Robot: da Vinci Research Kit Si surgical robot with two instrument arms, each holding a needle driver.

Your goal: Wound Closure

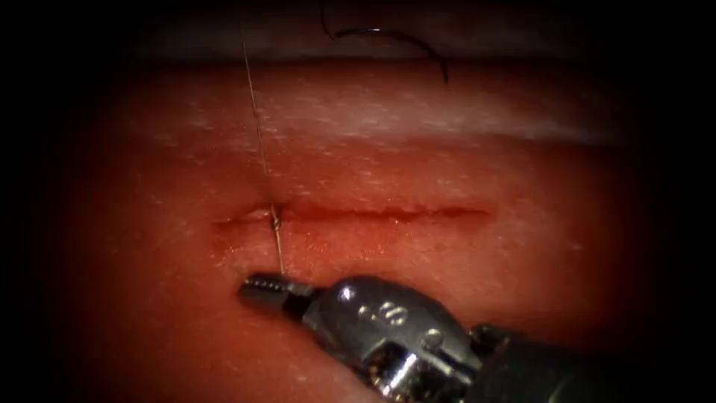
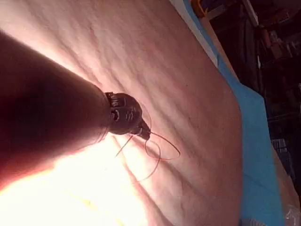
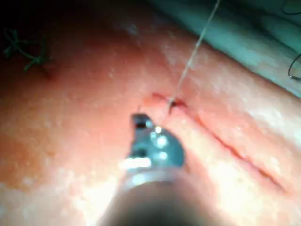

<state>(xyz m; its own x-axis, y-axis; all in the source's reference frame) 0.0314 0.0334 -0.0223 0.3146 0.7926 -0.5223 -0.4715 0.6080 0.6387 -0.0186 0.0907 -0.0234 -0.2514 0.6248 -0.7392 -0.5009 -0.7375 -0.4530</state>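
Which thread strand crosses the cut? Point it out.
The pale taut thread, held by the right tool; the dark curled strand lies beyond the tissue.

Taut thread (image 1: 261,149) rising from the cut's (image 1: 373,213) left end, slicing the space above and beyond it. Right claw (image 1: 270,289) parked just below that end, jaws closed on the thread's near end, shaft blocking the lower right. Open tissue (image 1: 462,149) along the cut's right stretch and beyond. Needle (image 1: 395,41) lying far off, past the tissue's far edge.
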